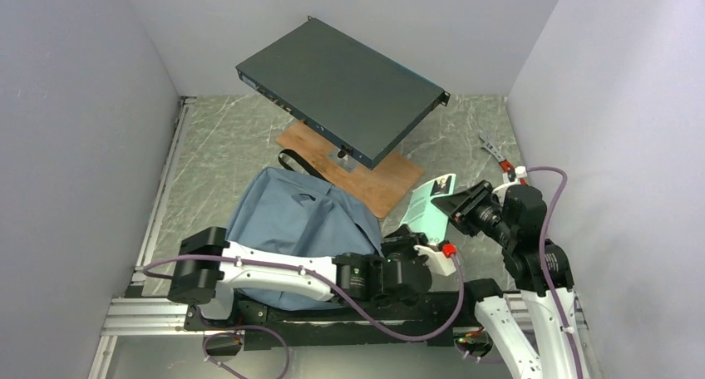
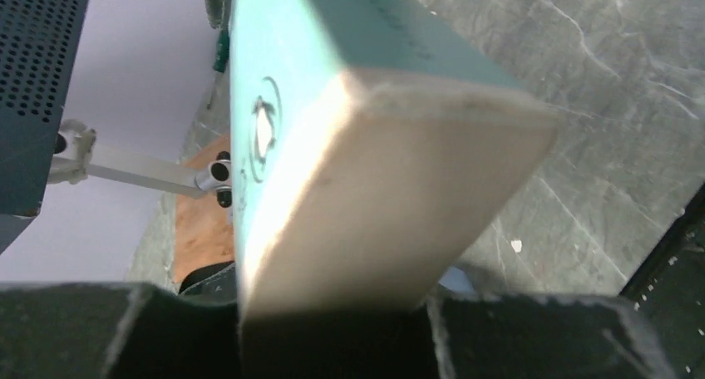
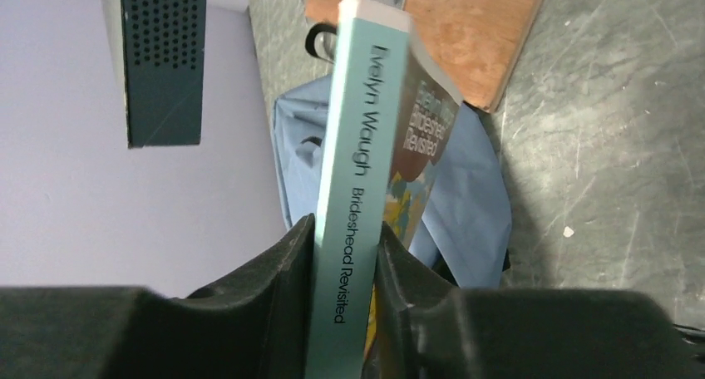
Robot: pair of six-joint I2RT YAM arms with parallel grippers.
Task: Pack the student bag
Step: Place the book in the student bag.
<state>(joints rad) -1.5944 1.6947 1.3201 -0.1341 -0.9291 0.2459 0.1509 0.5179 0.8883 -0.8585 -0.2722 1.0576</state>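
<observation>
Top external view: the student bag (image 1: 291, 221) lies flat and slumped on the bench (image 1: 216, 146), left of centre, with the left arm crossing over its near part. Its long axis runs roughly near to far, and the black strap end points toward the wooden board (image 1: 366, 175) beneath the raised dark metal box (image 1: 341, 88). Its opening is not visible, so its contents cannot be told. Just right of the bag, a teal book (image 1: 428, 198) is held off the bench. The right gripper (image 3: 345, 254) has its jaws clamped on the book's spine side. The left gripper (image 2: 332, 312) has its jaws pressed against both faces of the book's lower end.
</observation>
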